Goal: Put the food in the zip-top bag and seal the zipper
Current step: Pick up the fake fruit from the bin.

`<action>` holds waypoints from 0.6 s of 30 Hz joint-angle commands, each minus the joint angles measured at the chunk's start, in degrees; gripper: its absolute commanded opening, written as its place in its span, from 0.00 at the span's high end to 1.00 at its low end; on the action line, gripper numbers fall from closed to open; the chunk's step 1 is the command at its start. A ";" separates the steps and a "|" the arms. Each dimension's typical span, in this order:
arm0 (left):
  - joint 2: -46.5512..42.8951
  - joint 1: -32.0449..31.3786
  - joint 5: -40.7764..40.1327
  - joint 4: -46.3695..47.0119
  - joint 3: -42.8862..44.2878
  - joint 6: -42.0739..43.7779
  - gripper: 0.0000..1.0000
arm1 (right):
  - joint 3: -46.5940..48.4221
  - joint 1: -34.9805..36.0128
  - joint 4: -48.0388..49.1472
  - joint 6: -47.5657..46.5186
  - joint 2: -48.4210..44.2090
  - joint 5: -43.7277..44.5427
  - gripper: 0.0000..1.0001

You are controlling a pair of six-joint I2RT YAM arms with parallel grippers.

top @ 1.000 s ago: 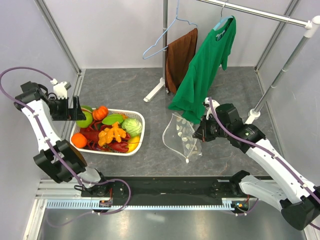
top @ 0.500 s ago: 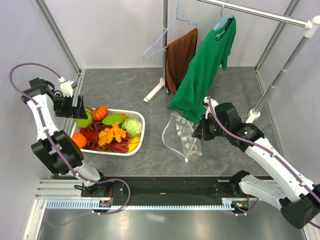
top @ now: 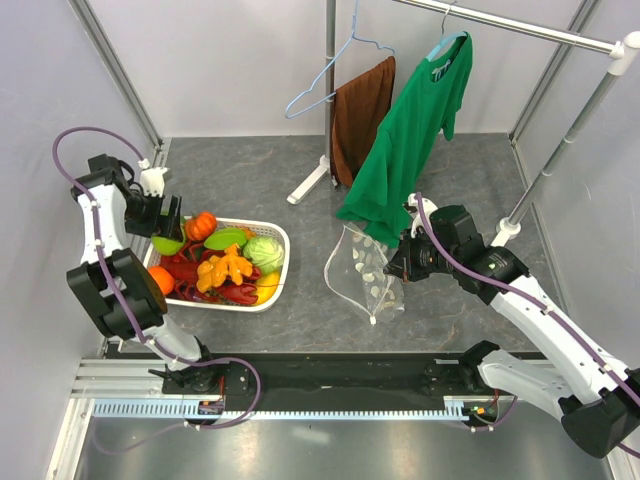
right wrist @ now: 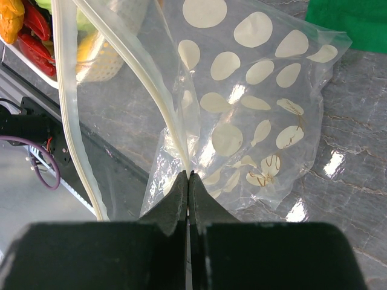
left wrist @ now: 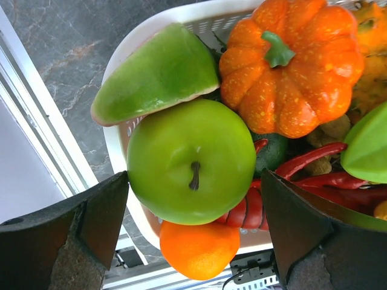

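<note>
Between spread fingers (left wrist: pixel 78 235) of left claw (left wrist: pixel 193 181) — green apple (left wrist: pixel 191 160) | right claw (right wrist: pixel 188 175) pinching zip-top bag (right wrist: pixel 242 121)

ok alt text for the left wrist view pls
The open left gripper has one finger on each side of a green apple at the edge of a white basket. Around the apple lie a green wedge, an orange pumpkin, an orange fruit and red pieces, over a grey marbled table.

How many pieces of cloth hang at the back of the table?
2. A brown cloth hangs beside the upright pole in the middle, and a green T-shirt hangs just right of it. A further piece could be hidden behind them.
</note>
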 commanded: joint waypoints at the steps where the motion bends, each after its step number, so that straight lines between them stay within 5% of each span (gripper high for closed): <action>1: 0.14 -0.16 -1.73 2.15 -1.10 -2.68 0.05 | 0.77 -0.13 1.70 -0.04 -0.27 -0.30 1.00; 11: 0.49 -0.42 -2.70 4.61 -1.45 -4.70 0.06 | 0.42 -0.13 1.61 0.05 -0.62 -0.39 1.00; 18: -2.32 -0.25 -1.47 3.30 -2.76 -4.26 0.23 | 0.42 -0.13 1.00 -0.30 -1.06 0.05 1.00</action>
